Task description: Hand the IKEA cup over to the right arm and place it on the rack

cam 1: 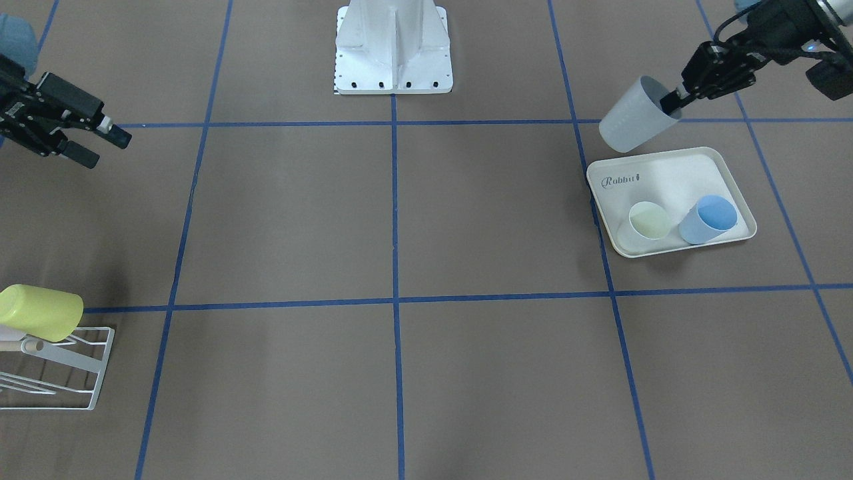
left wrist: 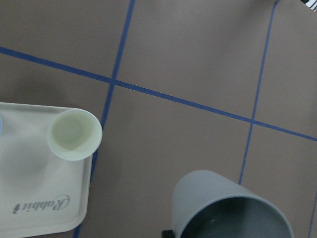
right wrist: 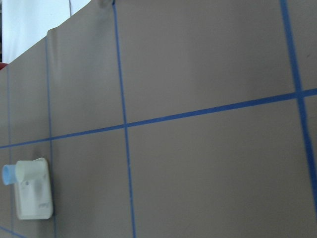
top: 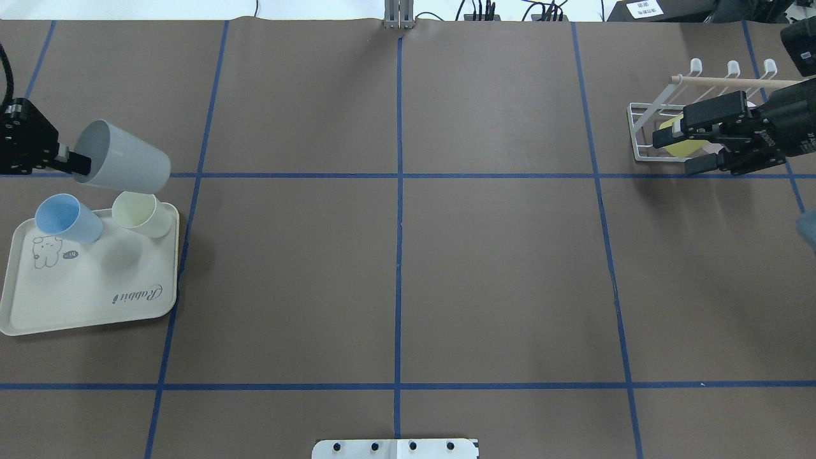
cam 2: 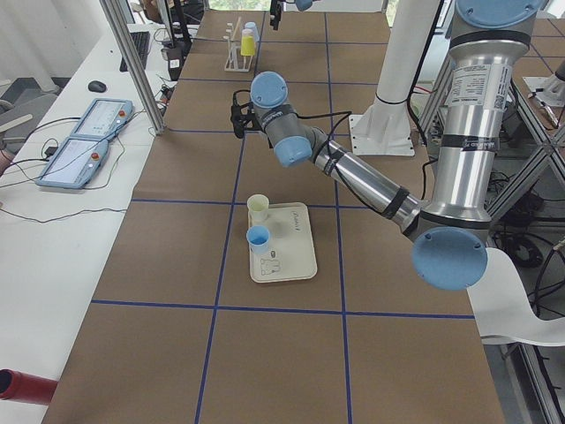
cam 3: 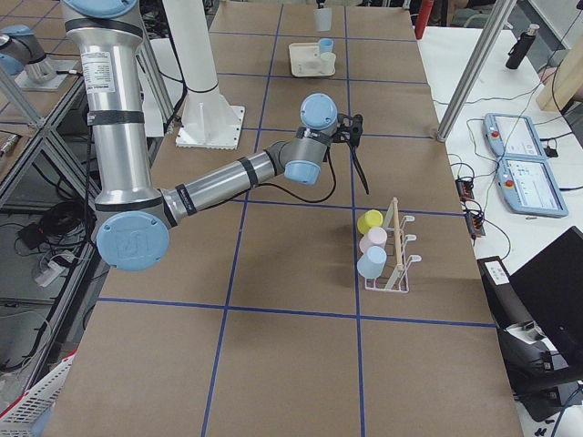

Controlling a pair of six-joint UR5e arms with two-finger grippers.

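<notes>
The grey IKEA cup [cam 1: 632,121] hangs tilted above the far edge of the tray, mouth toward the arm. My left gripper [cam 1: 673,101] is shut on its rim, one finger inside the cup [top: 124,158] and one outside; the left wrist view shows the cup [left wrist: 230,208] from behind the rim. The white wire rack [cam 1: 63,363] with its wooden dowel stands at the table's other end, a yellow cup [cam 1: 40,312] hanging on it. My right gripper [top: 681,145] hovers open and empty just in front of the rack [top: 644,131].
The cream rabbit-print tray [top: 95,287] holds a blue cup [top: 64,218] and a pale yellow cup [top: 141,213], both just below the held cup. The robot base [cam 1: 393,50] stands at the table's middle edge. Pink and blue cups [cam 3: 373,255] also hang on the rack.
</notes>
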